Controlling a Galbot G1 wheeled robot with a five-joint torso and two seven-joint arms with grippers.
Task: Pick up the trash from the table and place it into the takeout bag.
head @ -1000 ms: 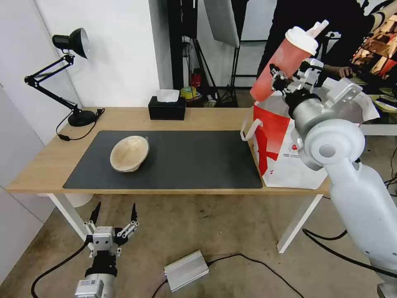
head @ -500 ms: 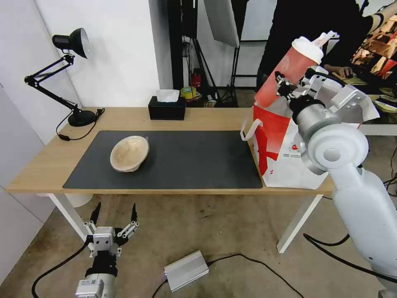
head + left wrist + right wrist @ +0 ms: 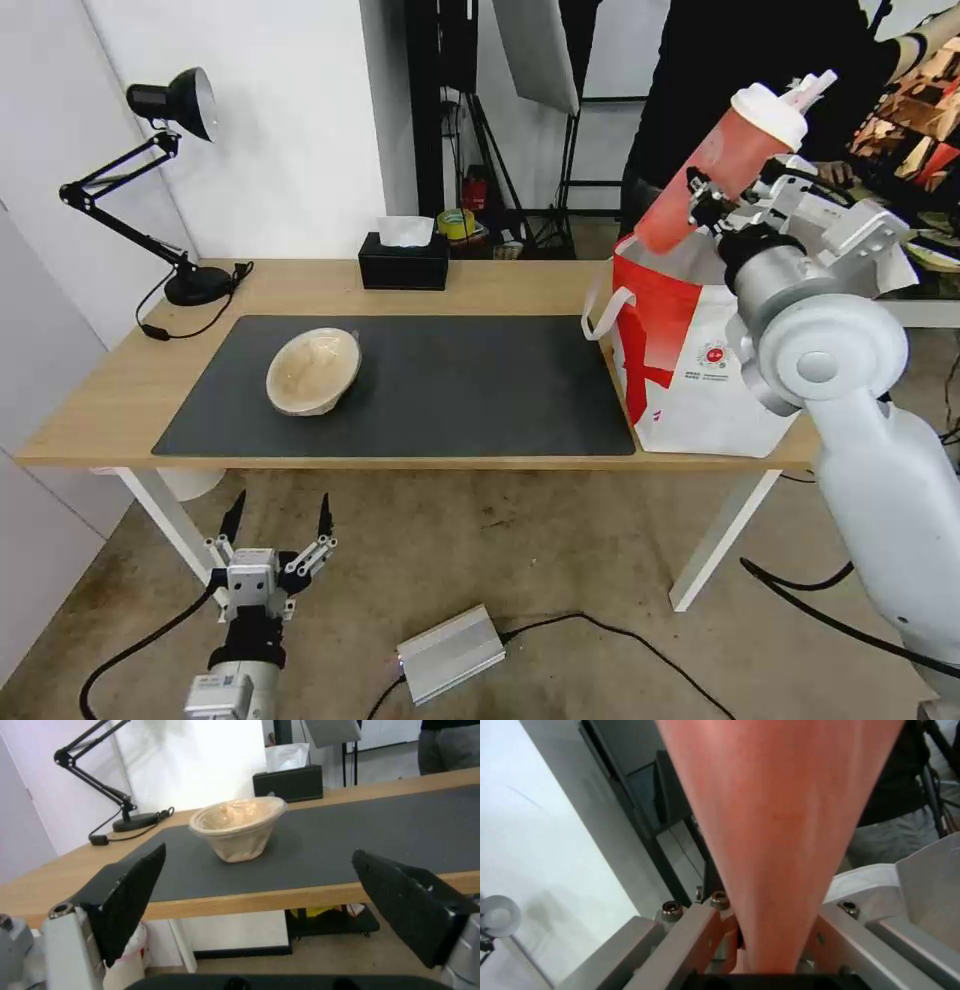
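1. Red and tall, the drink cup (image 3: 722,162) is held in the air above the open top of the takeout bag (image 3: 690,370), tilted so that its long axis runs from its narrow base, low and toward the robot's left, up to its white lid (image 3: 769,102), high and toward the right.
2. The right gripper (image 3: 722,205) is clamped on the cup's lower body; in the right wrist view the fingers (image 3: 700,930) press against both sides of the red wall.
3. Compared with a second ago, the cup and right gripper have moved to the right and slightly down, with much the same lean.
4. The takeout bag stands on the right end of the table (image 3: 500,285), just beside the dark grey mat (image 3: 430,385).
5. The tan pulp bowl (image 3: 312,371) rests tilted on the mat's left part, unmoved.
6. The left gripper (image 3: 278,520) hangs below the table's front edge, jaws spread wide, where it was before.
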